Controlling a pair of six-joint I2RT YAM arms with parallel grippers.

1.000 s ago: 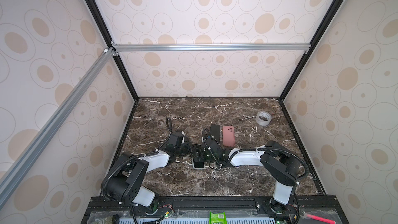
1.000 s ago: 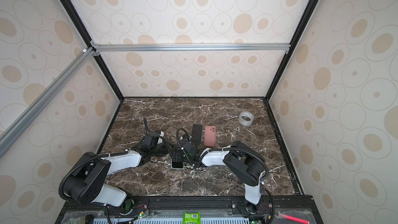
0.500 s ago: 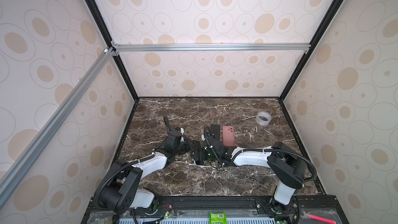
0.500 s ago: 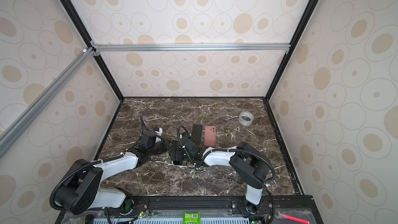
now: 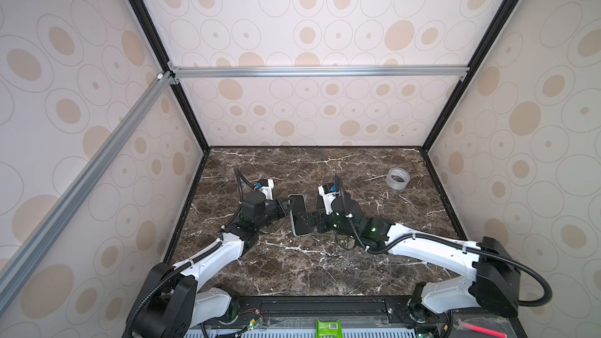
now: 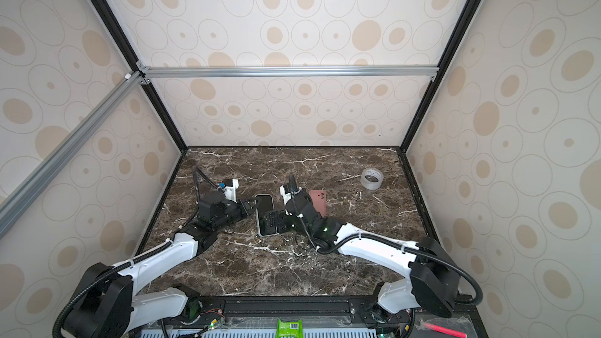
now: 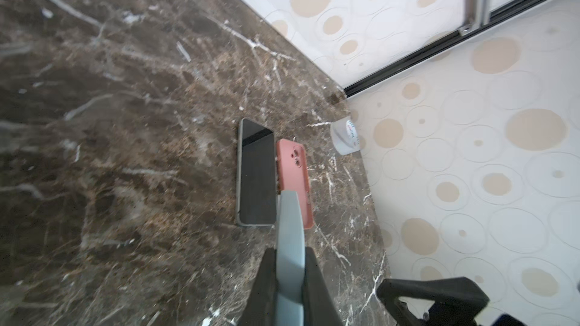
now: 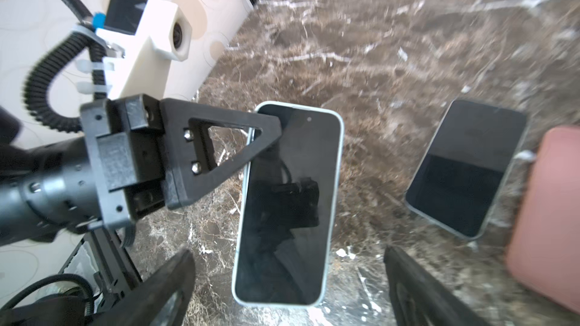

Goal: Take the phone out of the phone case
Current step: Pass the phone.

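Note:
A phone (image 8: 288, 202) with a black screen sits in a pale blue phone case (image 8: 277, 304). My left gripper (image 7: 290, 252) is shut on one long edge of the case, near its far end. In both top views the cased phone (image 5: 299, 214) (image 6: 266, 214) is held above mid-table between the arms, with the left gripper (image 5: 287, 204) (image 6: 252, 204) at its left edge. My right gripper (image 8: 288, 290) is open, its fingers (image 8: 163, 290) standing wide on either side of the phone's near end without touching it. It reaches in from the right (image 5: 312, 221) (image 6: 271, 221).
A second bare dark phone (image 8: 467, 167) (image 7: 255, 174) lies on the marble just right of the held one, with a pink case (image 8: 546, 214) (image 6: 320, 201) beside it. A roll of clear tape (image 5: 397, 177) (image 6: 372, 178) stands at the back right. Patterned walls enclose the table.
Both arms and the cased phone have risen well up off the table. The right gripper's jaws have spread wide off the phone, while the left grip has tightened on the case edge.

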